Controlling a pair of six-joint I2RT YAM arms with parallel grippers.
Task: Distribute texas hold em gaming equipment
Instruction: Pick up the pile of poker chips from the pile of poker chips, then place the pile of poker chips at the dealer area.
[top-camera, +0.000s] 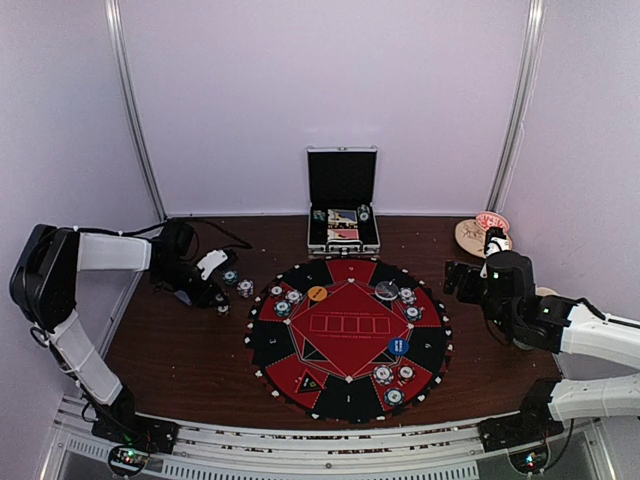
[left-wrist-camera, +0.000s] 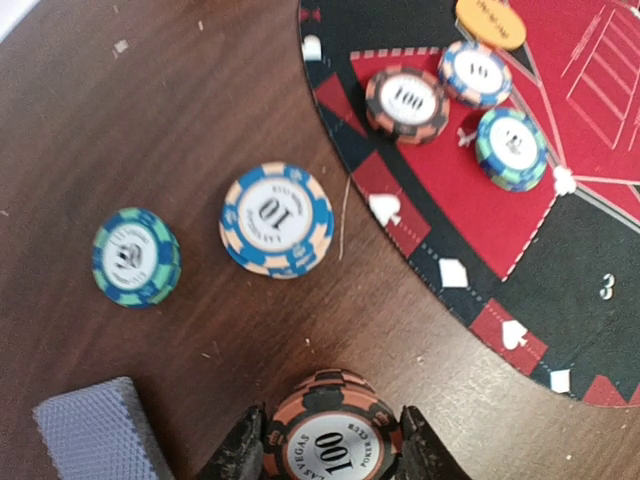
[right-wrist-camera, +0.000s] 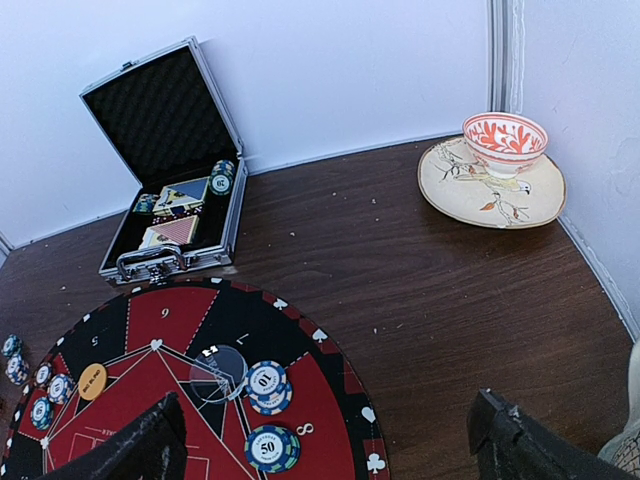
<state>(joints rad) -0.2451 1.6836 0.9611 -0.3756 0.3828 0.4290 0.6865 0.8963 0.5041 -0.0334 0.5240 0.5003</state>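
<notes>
Dark brown wooden desk (top-camera: 180, 350) carries a round red-and-black poker mat (top-camera: 345, 335). At its ten o'clock, off the mat, the left tool (left-wrist-camera: 330, 450) pinches an orange-and-black "100" poker chip (left-wrist-camera: 325, 425). The right tool (right-wrist-camera: 325, 445) hangs spread. The grasp seems made, so the next move calls for lifting the chip to a mat seat.

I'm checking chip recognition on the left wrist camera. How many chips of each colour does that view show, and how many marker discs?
black 100 chips: 2
blue 10 chips: 2
green-and-blue chips: 2
orange marker disc: 1
Total: 7
Whether another chip lies under the nearest 100 chip cannot be told.
</notes>
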